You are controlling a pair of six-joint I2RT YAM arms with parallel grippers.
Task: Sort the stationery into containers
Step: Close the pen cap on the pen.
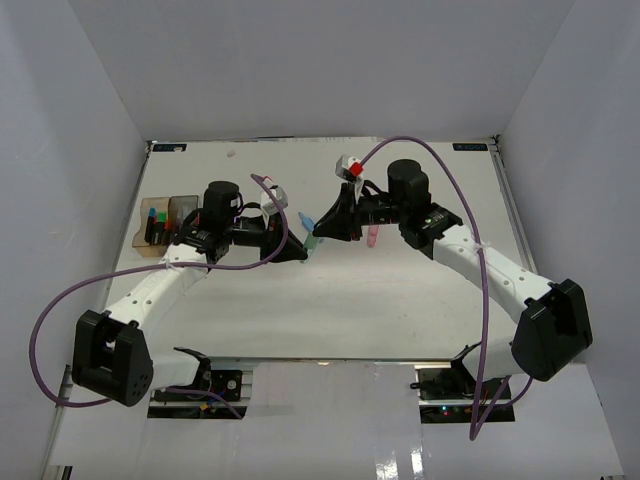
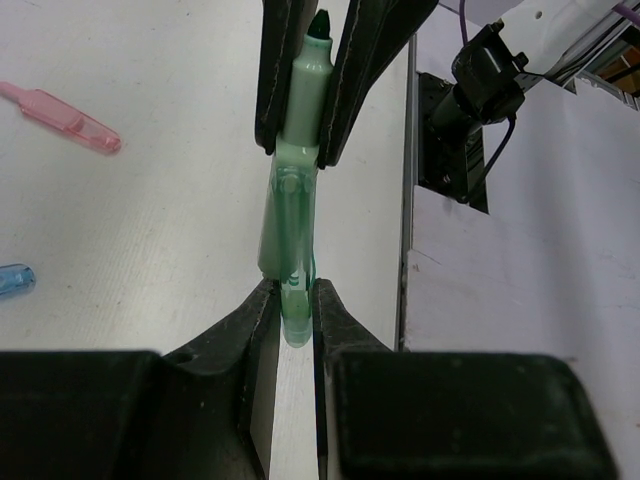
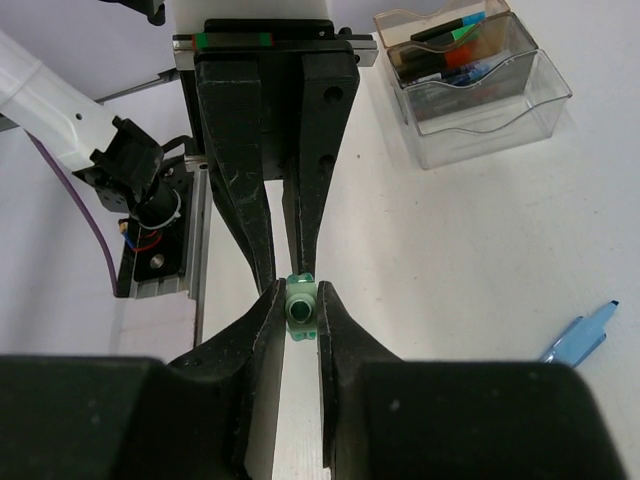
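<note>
- the left claw (image 2: pixel 290 300) is clamped on the pale, translucent end of a green marker (image 2: pixel 288 215), one finger pressed to each side of it
- the right claw (image 3: pixel 300 302) is clamped on the other end of the same marker, around the darker green barrel; in the left wrist view the pointed dark tip pokes out past its fingers
- the two claws face each other nearly tip to tip, with the marker stretched between them over the white worktop (image 1: pixel 400 300), near its middle in the top view
- a pink tapered piece (image 2: pixel 60 117) lies flat on the worktop, and a blue piece (image 2: pixel 12 280) lies near it; both are apart from the marker
- the three joined boxes (image 3: pixel 500 125) stand in a row at the left side of the worktop, beside the left arm and well apart from the marker
- the amber-brown box (image 3: pixel 440 18) and the grey box (image 3: pixel 415 52) next to it hold dark highlighters (image 3: pixel 450 30), showing green, blue and orange
</note>
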